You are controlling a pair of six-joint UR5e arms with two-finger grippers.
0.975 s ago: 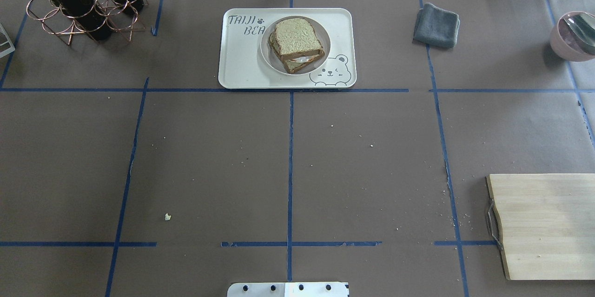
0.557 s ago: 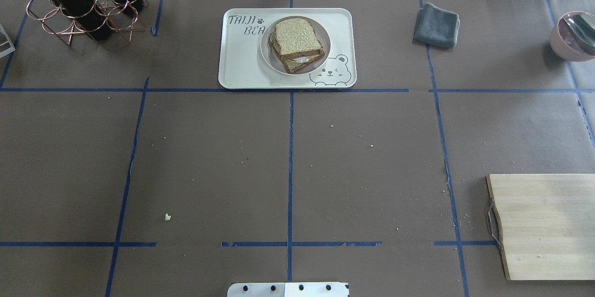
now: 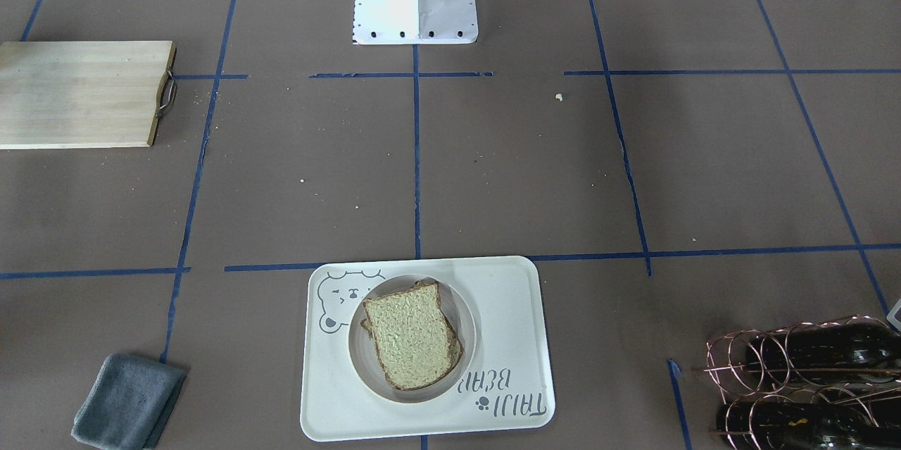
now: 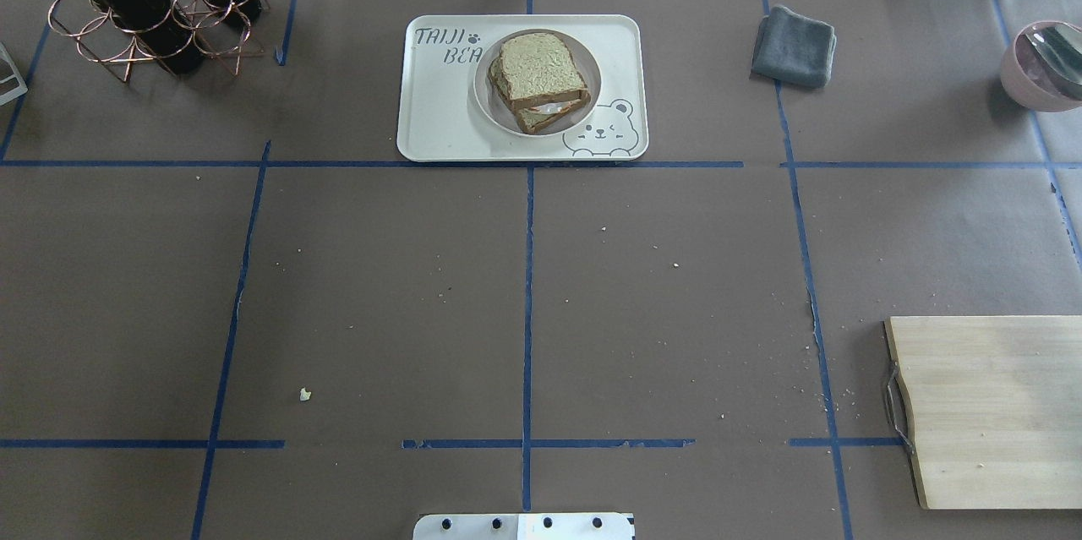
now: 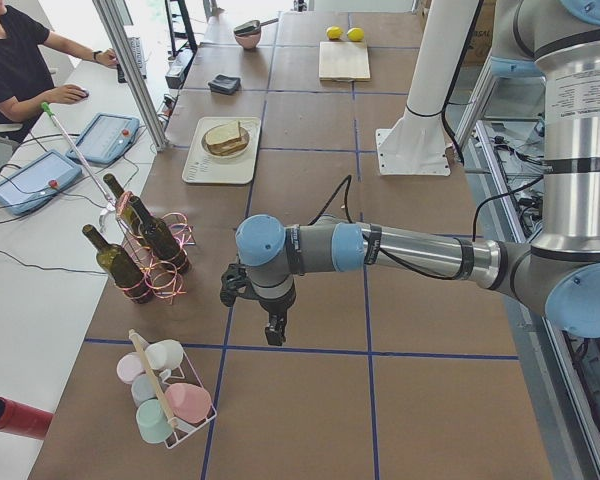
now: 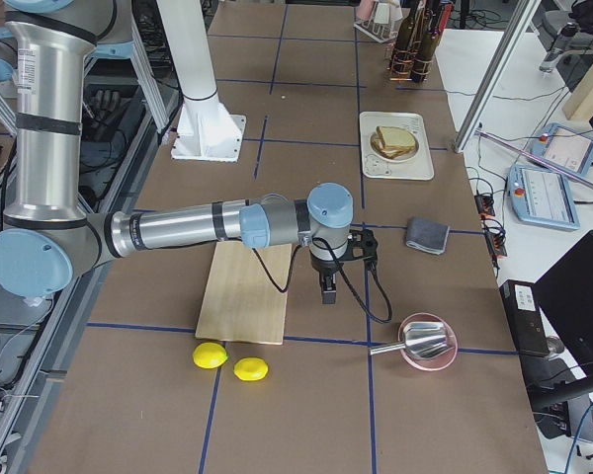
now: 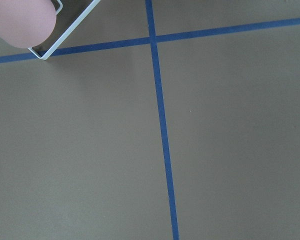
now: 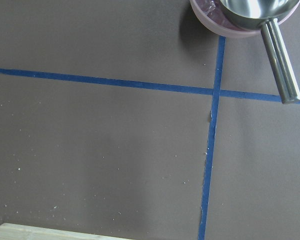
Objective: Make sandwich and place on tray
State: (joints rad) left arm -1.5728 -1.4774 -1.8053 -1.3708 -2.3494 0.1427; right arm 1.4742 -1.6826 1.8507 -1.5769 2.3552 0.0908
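The sandwich [image 4: 541,77], two speckled brown-crusted slices with a white-and-orange egg between, lies on a small round whitish plate [image 4: 489,105] on the cream tray [image 4: 439,122] at the table's far middle. It also shows in the front-facing view [image 3: 412,343]. Both grippers are outside the overhead and front-facing views. My left gripper [image 5: 271,335] hangs above the bare table near the bottle rack, far from the tray. My right gripper [image 6: 327,293] hangs beside the cutting board's edge. I cannot tell whether either is open or shut. Neither wrist view shows fingers.
A copper rack with dark bottles [image 4: 144,8] stands at the far left. A grey cloth [image 4: 793,46] and a pink bowl with a metal scoop [image 4: 1041,67] lie at the far right. A wooden cutting board [image 4: 989,409] lies near right, two lemons [image 6: 232,362] beyond it. A basket of cups [image 5: 165,400] stands far left.
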